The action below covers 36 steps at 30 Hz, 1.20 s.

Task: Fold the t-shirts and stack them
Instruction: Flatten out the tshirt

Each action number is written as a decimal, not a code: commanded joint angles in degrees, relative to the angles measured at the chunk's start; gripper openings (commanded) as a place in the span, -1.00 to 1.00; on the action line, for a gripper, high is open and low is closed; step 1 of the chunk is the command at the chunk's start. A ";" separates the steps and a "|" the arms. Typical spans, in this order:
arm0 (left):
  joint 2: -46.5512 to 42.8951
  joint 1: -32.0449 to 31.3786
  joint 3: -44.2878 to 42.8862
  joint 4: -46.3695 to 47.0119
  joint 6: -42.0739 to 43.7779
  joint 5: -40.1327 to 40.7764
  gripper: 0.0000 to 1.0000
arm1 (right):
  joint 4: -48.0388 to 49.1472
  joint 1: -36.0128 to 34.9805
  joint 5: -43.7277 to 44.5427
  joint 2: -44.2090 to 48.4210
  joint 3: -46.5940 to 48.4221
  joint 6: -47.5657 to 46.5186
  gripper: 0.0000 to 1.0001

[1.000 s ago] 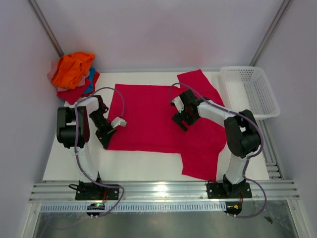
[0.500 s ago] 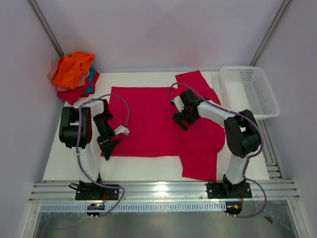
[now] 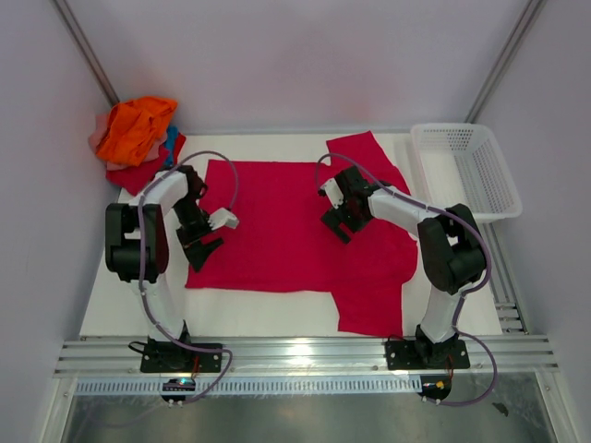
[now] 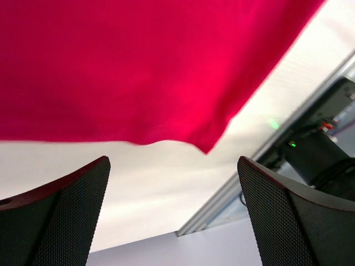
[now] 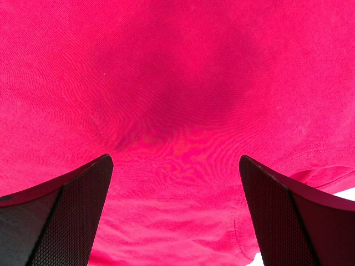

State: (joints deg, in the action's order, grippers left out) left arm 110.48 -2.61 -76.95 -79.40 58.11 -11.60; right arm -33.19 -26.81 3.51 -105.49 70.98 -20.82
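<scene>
Crimson t-shirt (image 3: 268,231) spread flat, beneath right gripper (image 3: 331,212)

1. Left arm (image 3: 129,245): white tubular links between bulky black joint housings; flat black base plate (image 3: 180,355) at its foot;
2. Right arm (image 3: 452,258): the same white-and-black build; its own black base plate (image 3: 429,353);
3. Thin lilac-grey cable (image 3: 205,154): one loops loosely along each arm, from base to wrist;
4. Left gripper (image 3: 214,235): black body; a white block on its side;
5. Right gripper (image 3: 333,228): black; a white piece on its upper side;
6. Wedge-shaped black left fingers (image 4: 61,221): fine dotted grip texture on the faces; right fingers (image 5: 55,221) alike.
</scene>
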 commanded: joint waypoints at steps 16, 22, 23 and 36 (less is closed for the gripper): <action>3.69 0.24 -26.93 0.00 -21.32 -14.06 0.98 | 7.17 0.35 16.08 3.63 5.30 3.76 0.99; 4.49 0.24 -28.87 25.45 -45.39 -12.59 0.99 | 7.36 7.18 17.25 -2.24 17.93 10.43 0.99; 4.49 0.24 -28.70 28.39 -47.71 -12.31 0.99 | 6.65 8.34 16.36 -3.74 20.05 11.40 0.99; 15.90 0.24 -40.11 47.93 -63.73 -7.93 0.98 | 7.08 11.51 21.80 -29.84 51.09 -0.53 0.99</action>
State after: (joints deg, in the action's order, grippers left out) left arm 123.33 -2.61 -113.01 -36.56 -0.32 -21.85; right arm -27.31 -14.83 22.37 -132.55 115.02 -18.39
